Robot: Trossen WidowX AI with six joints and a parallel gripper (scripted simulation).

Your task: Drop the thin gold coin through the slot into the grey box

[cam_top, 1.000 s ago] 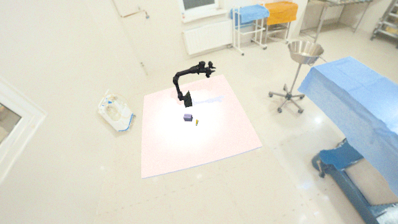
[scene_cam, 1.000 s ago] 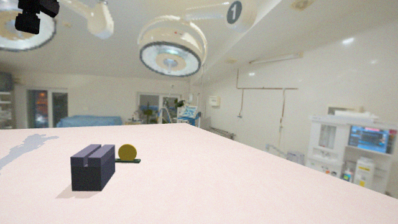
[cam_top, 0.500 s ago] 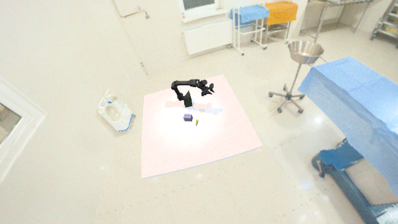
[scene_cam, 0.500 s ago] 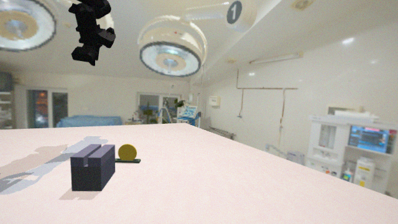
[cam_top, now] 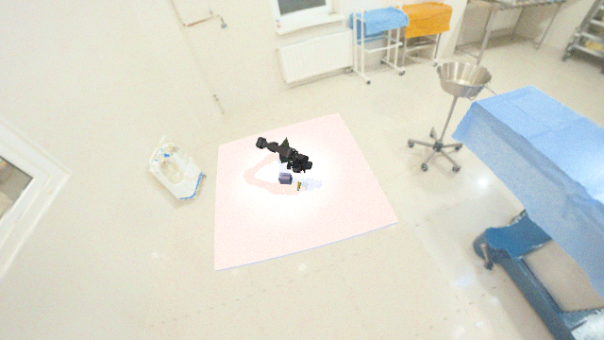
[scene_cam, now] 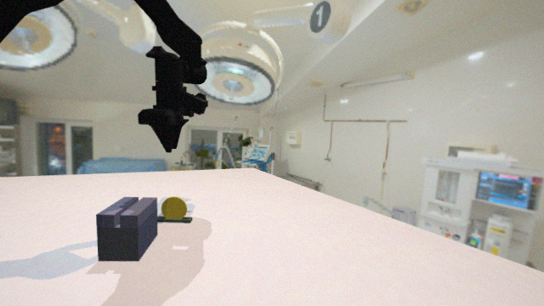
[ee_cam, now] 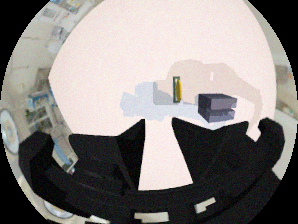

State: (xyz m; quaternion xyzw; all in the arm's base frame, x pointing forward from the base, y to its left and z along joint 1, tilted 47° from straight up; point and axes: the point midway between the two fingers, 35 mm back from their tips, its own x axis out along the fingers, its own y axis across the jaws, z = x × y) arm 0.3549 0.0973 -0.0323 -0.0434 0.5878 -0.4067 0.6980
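Coin (cam_top: 298,185) (scene_cam: 174,208) (ee_cam: 179,91): standing upright, probably stiff, slippery; you're wanting its flat faces. Gripper (cam_top: 309,165) (scene_cam: 169,150) (ee_cam: 158,121): hanging empty, partly open.

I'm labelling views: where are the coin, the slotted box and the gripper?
coin (scene_cam: 173,208) (ee_cam: 179,90): exterior, face; wrist, edge
grey box (scene_cam: 118,244) (ee_cam: 217,101): exterior, end wall; wrist, lid
gripper (scene_cam: 169,150) (ee_cam: 158,121): exterior, wrist, between fingertips

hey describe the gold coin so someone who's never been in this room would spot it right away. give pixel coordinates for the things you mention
Find the large pale pink mat (cam_top: 264,236) (scene_cam: 340,255) (ee_cam: 100,60), then the dark grey slotted box (cam_top: 285,178) (scene_cam: 118,244) (ee_cam: 216,101) on it. Close beside that box lies a thin dark-green holder (scene_cam: 185,220) (ee_cam: 175,91), and the coin (cam_top: 298,184) (scene_cam: 174,208) (ee_cam: 179,91) stands on edge in it. It is the round, gold one; the box is blocky and grey.
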